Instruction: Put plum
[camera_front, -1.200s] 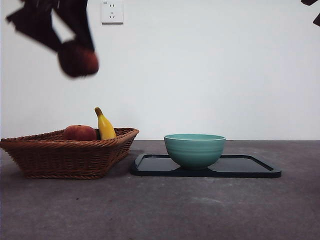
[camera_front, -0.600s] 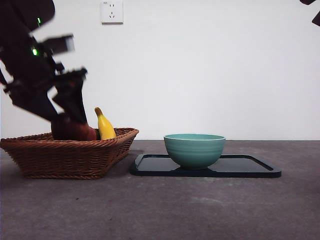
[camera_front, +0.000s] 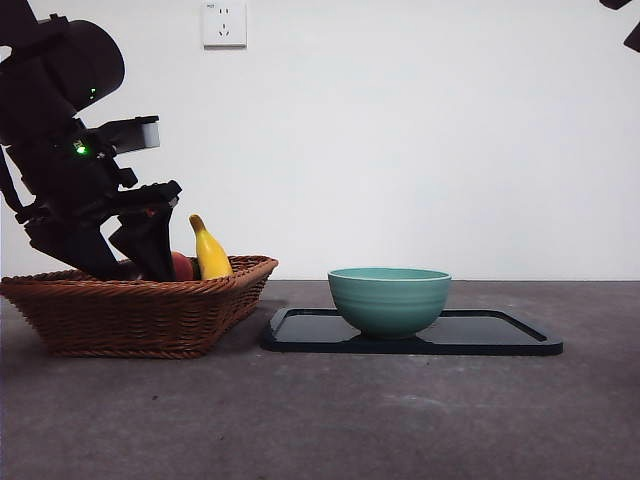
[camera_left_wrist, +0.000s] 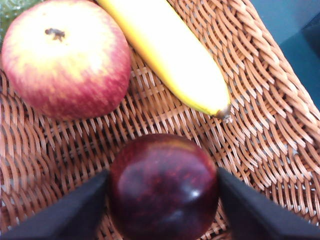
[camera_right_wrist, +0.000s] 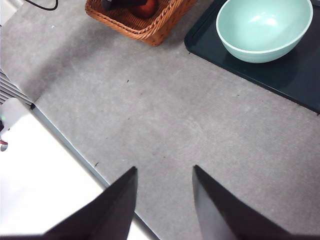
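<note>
The plum (camera_left_wrist: 162, 187) is dark maroon and glossy. It sits between the two black jaws of my left gripper (camera_left_wrist: 164, 177), low over the woven floor of the wicker basket (camera_left_wrist: 280, 125). Both jaws touch its sides. In the front view the left arm reaches down into the basket (camera_front: 140, 295) at the left, with its gripper (camera_front: 130, 262) behind the rim. The plum is hidden there. My right gripper (camera_right_wrist: 164, 172) is open and empty, high over the bare table, and shows as a black tip (camera_front: 630, 30) at the top right corner.
A red-yellow apple (camera_left_wrist: 65, 57) and a banana (camera_left_wrist: 170, 55) lie in the basket beside the plum. The banana's tip (camera_front: 209, 252) rises above the rim. A teal bowl (camera_front: 389, 298) stands on a black tray (camera_front: 500, 338) to the right of the basket.
The left arm has come down from high at the left with the plum and now holds it inside the basket. The right arm has not moved.
</note>
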